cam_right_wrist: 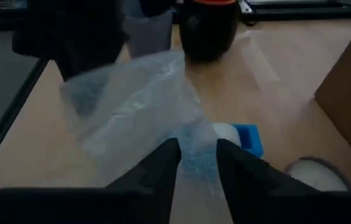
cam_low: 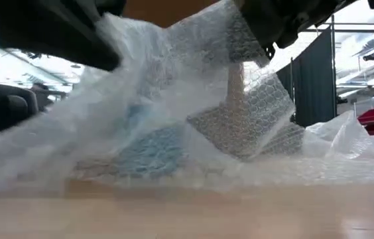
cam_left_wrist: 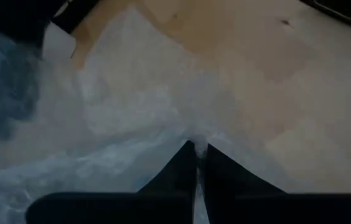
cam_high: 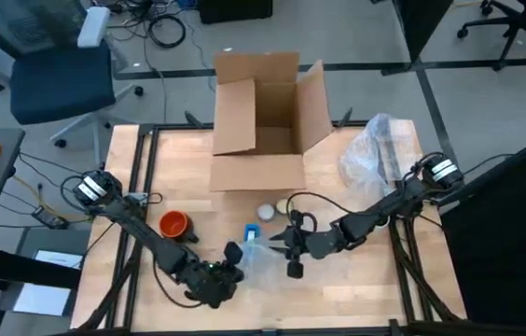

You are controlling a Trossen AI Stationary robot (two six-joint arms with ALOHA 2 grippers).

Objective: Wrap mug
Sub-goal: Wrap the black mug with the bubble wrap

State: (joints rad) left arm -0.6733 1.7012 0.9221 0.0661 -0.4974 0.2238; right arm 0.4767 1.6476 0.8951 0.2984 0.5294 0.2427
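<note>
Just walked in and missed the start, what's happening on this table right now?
Both arms are working a sheet of bubble wrap at the table's front edge. The left end effector is shut on one edge of it. The right end effector has the wrap between its fingers, near a blue object. An orange mug stands unwrapped beside the left arm, and an open cardboard box waits behind.

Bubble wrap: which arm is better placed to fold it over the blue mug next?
Probably the left. The right gripper holds the bubble wrap just beside the blue tape dispenser; the left gripper pinches its far edge.
</note>
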